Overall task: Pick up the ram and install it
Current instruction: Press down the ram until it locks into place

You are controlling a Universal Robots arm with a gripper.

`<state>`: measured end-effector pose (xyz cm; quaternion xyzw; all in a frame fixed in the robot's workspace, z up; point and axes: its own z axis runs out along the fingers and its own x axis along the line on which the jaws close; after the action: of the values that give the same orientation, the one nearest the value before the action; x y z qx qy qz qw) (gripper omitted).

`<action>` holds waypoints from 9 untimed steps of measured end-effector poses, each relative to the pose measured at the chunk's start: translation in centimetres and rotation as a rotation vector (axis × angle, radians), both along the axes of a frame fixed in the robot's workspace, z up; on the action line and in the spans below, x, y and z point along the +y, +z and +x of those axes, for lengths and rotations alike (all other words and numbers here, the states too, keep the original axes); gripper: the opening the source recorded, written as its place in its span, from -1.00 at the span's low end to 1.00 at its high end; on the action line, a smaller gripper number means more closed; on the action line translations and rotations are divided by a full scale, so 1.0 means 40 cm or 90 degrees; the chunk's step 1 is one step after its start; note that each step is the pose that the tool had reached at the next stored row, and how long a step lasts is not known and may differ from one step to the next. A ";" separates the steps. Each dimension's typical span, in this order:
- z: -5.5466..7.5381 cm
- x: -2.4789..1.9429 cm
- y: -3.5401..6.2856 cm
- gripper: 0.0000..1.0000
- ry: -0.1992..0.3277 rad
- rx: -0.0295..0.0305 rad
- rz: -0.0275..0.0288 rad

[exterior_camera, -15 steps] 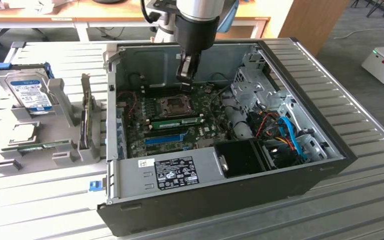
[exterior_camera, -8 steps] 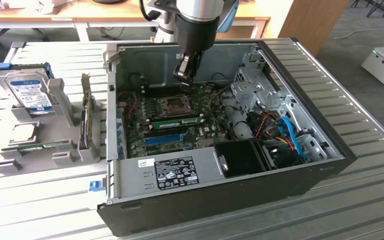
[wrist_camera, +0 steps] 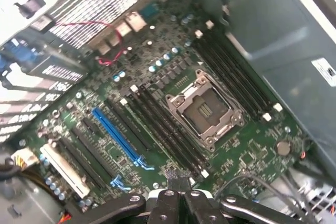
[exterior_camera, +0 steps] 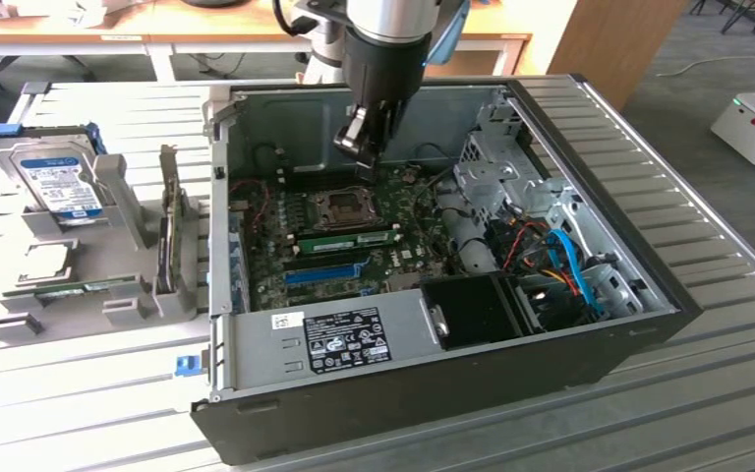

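Observation:
The ram (exterior_camera: 349, 239), a thin green stick with dark chips, stands on edge in a slot of the motherboard (exterior_camera: 411, 258), just in front of the CPU socket (exterior_camera: 346, 206). My gripper (exterior_camera: 358, 160) hangs above the board behind the socket, apart from the ram, its fingers pressed together with nothing between them. In the wrist view my gripper (wrist_camera: 177, 178) is shut over the near end of the long dark memory slots (wrist_camera: 163, 129) beside the CPU socket (wrist_camera: 205, 109). I cannot pick the ram out among those slots there.
The open computer case (exterior_camera: 640, 324) holds a black fan shroud (exterior_camera: 483, 307) and blue and orange cables (exterior_camera: 564, 261). A blue slot (exterior_camera: 322, 272) lies nearer the front. At the exterior view's left, a grey fixture (exterior_camera: 122, 211) holds a hard drive (exterior_camera: 60, 182) and another green stick (exterior_camera: 79, 288).

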<state>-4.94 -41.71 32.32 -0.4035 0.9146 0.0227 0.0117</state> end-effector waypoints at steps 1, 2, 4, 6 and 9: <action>0.000 0.000 0.000 -0.79 -0.012 0.0000 0.0000; 0.000 0.000 0.000 -0.79 -0.024 0.0000 0.0000; 0.000 0.000 -0.001 -0.79 -0.047 0.0000 0.0000; 0.000 0.000 -0.001 -0.79 -0.069 0.0000 0.0000; 0.000 0.000 -0.002 -0.79 -0.104 0.0000 0.0000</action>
<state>-4.94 -41.71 32.25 -0.3272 0.9446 0.0217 0.0135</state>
